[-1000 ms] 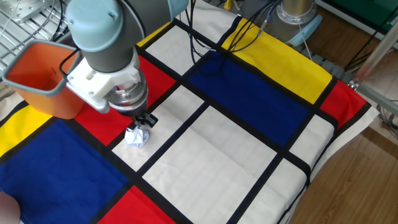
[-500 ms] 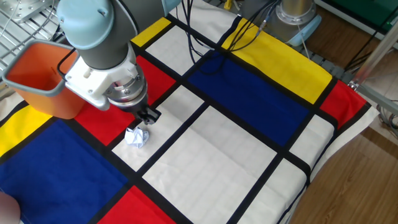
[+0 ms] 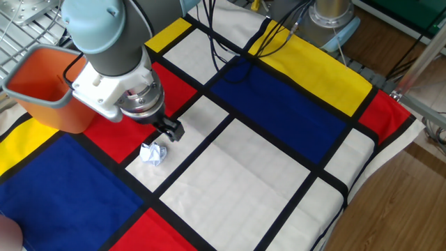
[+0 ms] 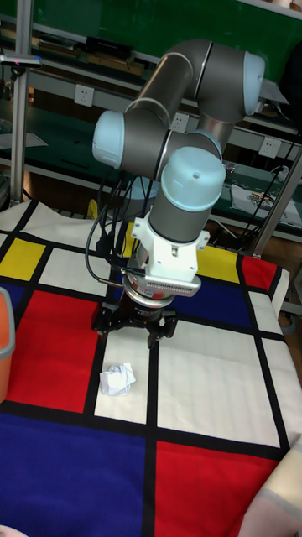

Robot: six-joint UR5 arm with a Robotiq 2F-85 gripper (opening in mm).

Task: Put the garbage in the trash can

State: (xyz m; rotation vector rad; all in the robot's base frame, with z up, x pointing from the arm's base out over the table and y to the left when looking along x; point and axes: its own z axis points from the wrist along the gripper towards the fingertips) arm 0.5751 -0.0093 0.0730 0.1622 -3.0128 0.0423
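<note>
Fixed view looks down obliquely; tall view faces front, nearer; both share the tablecloth (image 3: 230, 167).

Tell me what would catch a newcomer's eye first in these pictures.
Probably the big grey-and-blue robot arm looming over a tablecloth of red, blue, yellow and white blocks. Its gripper hangs open just above a small crumpled paper ball on a white panel, while an orange trash can stands at the cloth's left edge.

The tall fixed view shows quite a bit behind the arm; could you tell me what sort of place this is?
Probably a robotics lab or workshop: metal shelving, wall sockets and loose cables surround the cloth-covered table.
</note>
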